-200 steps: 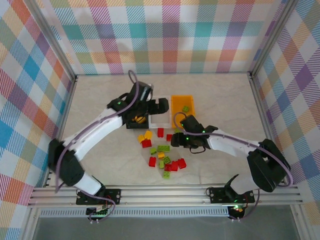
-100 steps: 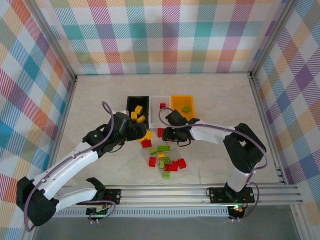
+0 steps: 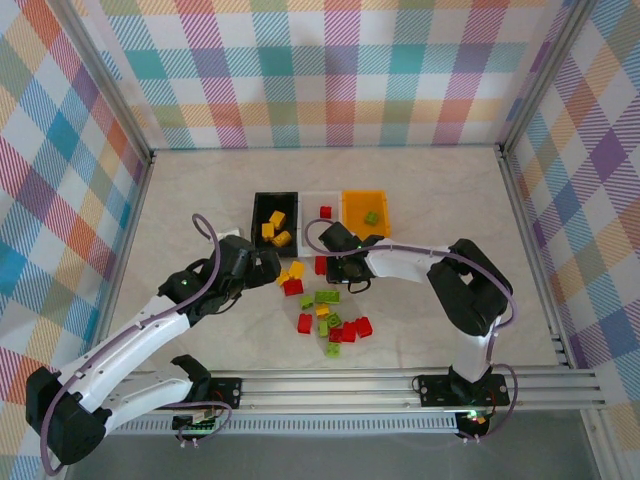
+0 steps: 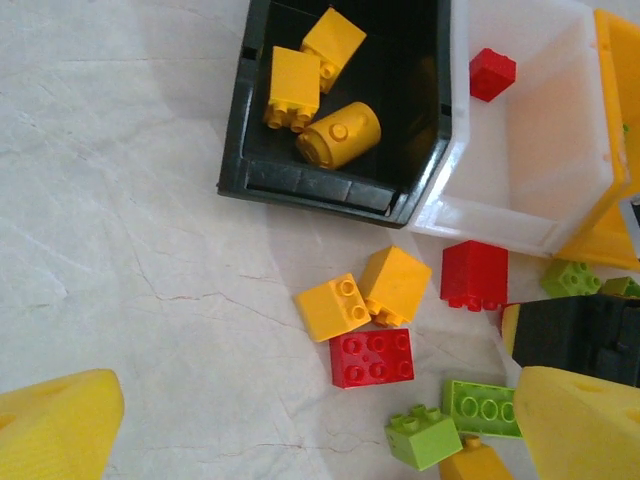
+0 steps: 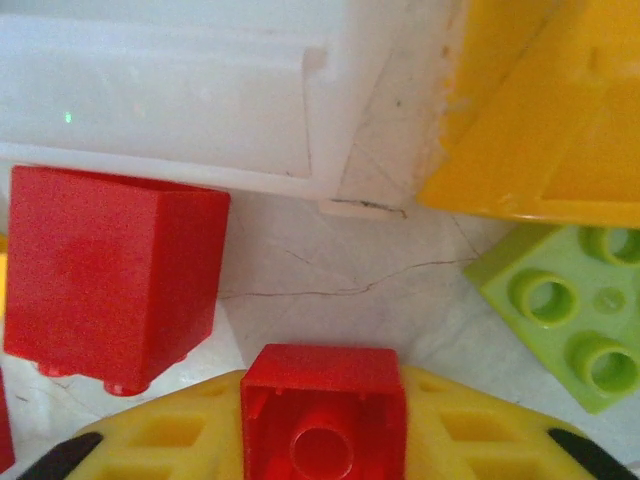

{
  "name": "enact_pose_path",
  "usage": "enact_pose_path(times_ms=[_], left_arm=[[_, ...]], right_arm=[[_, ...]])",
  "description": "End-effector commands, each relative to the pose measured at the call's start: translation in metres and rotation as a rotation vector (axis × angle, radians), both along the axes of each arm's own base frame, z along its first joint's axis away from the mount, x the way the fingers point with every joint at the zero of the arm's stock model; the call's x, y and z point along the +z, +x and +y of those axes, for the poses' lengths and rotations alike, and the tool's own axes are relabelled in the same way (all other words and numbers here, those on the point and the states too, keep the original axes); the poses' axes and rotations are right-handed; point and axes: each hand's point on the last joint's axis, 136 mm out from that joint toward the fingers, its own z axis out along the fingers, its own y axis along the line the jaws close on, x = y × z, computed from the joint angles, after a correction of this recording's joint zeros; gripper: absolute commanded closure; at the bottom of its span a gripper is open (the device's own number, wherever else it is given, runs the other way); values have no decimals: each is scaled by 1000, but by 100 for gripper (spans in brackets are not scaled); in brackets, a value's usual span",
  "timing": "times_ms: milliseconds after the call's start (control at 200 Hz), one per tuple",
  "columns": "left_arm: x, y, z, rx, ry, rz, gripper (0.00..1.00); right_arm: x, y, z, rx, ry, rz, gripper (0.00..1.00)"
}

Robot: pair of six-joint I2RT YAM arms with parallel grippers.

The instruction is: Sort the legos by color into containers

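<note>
My right gripper (image 3: 341, 270) is low at the front of the white bin (image 3: 322, 232), shut on a small red lego (image 5: 322, 410) with its hollow underside facing the camera. Another red lego (image 5: 110, 275) lies just left of it, a lime green one (image 5: 565, 310) to the right. My left gripper (image 3: 264, 268) hangs open in front of the black bin (image 4: 300, 185), above two yellow legos (image 4: 345, 302) and a flat red lego (image 4: 372, 357). The black bin holds three yellow legos (image 4: 295, 85), the white bin (image 4: 520, 215) one red (image 4: 492, 73), the orange-yellow bin (image 3: 350, 212) one green (image 3: 371, 217).
Several more red, green and yellow legos (image 3: 330, 322) lie scattered on the table nearer the arm bases. The three bins stand side by side touching. The right gripper's black body (image 4: 590, 335) is close to my left gripper's right finger (image 4: 585, 420).
My left gripper has drawn back from over the black bin to the table in front of it. The right gripper has slid left to the front of the white bin.
</note>
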Motion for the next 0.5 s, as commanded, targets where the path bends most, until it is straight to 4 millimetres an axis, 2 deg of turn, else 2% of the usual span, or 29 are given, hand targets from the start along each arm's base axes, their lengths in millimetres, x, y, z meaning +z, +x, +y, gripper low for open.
enact_pose_path(times_ms=[0,65,180,245,365,495], left_arm=[[-7,-6,9,13,33,5,0],[-8,-7,11,10,36,1,0],[-13,-9,9,-12,35,9,0],[-19,-12,9,-18,36,21,0],[-28,-15,10,-9,27,32,0],[-30,-16,7,-7,2,39,0]], right_arm=[[13,-3,-2,12,4,-25,66],[24,-7,-3,20,28,-44,67],[60,-19,6,85,119,-93,65],[82,-16,9,100,153,-133,64],[112,6,26,124,200,-189,63],[117,42,41,102,205,-203,63]])
